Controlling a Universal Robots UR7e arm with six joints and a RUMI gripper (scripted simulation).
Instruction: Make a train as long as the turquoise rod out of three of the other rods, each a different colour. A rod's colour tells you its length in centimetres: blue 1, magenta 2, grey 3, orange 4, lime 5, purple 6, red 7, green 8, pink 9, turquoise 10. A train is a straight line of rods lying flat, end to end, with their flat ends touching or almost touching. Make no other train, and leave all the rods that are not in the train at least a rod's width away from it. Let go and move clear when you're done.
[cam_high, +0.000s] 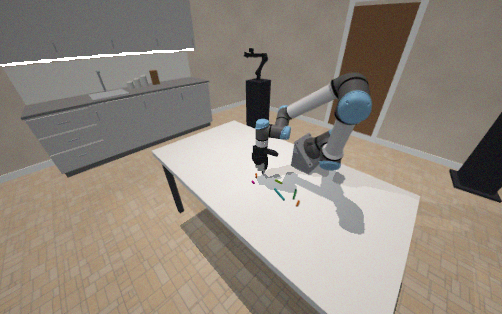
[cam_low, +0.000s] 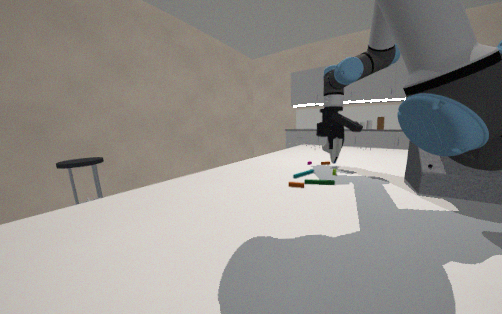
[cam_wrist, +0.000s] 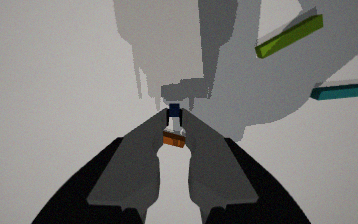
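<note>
My gripper (cam_high: 258, 169) (cam_low: 333, 158) (cam_wrist: 174, 110) is shut on a small blue rod (cam_wrist: 173, 109), held at the fingertips just above the white table (cam_high: 350, 250) (cam_low: 150, 225) (cam_wrist: 60, 75). Right under the fingers lies a short orange rod (cam_wrist: 174, 139) (cam_high: 256, 175) (cam_low: 325, 163). The turquoise rod (cam_high: 279, 194) (cam_low: 303, 173) (cam_wrist: 335, 92) lies flat to the right, with a lime rod (cam_high: 278, 181) (cam_low: 334, 171) (cam_wrist: 289, 36) beyond it. A green rod (cam_high: 294, 194) (cam_low: 319, 182) and a second orange rod (cam_high: 298, 203) (cam_low: 296, 184) lie further out. A magenta rod (cam_high: 253, 182) (cam_low: 309, 162) lies close by.
The arm's base (cam_high: 305, 155) (cam_low: 450, 170) stands on the table behind the rods. A black pedestal (cam_high: 258, 100) stands past the table's far edge. A stool (cam_low: 82, 172) stands on the floor to one side.
</note>
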